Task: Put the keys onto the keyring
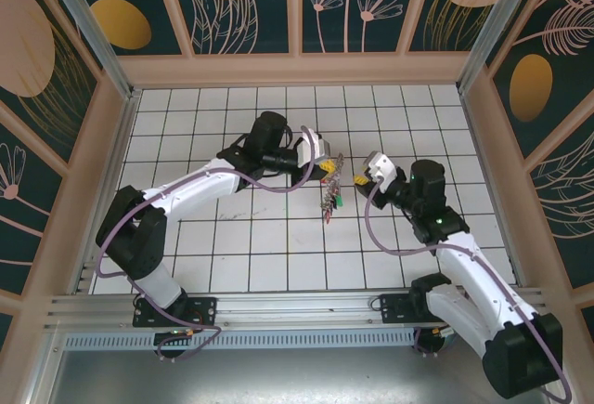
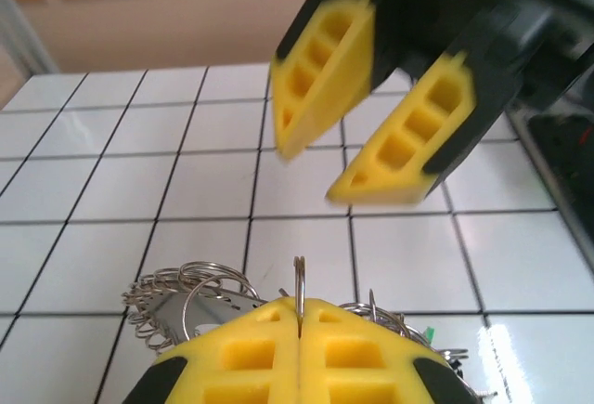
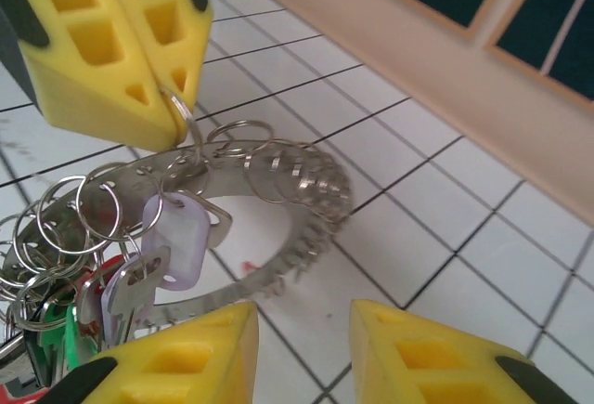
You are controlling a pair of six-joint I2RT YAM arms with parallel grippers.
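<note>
Two arms meet over the middle of the white tiled table (image 1: pixel 232 255). The left gripper (image 2: pixel 299 309) has its fingers (image 3: pixel 102 42) clamped together on the keyring (image 3: pixel 311 223), at a small wire loop (image 3: pixel 184 114) on its rim. The ring hangs just beneath them. The right gripper (image 3: pixel 302 316) faces it, its fingers (image 3: pixel 422 353) apart and just short of the ring. The keys (image 3: pixel 139 283) dangle from it in a bunch.

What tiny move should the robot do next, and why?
Probably ease the right end effector forward until the near edge of the keyring sits between its open, empty fingers. The left end effector is shut on a small ring and holds the whole bunch up, with keys dangling, so a second grip would likely steady it.
</note>
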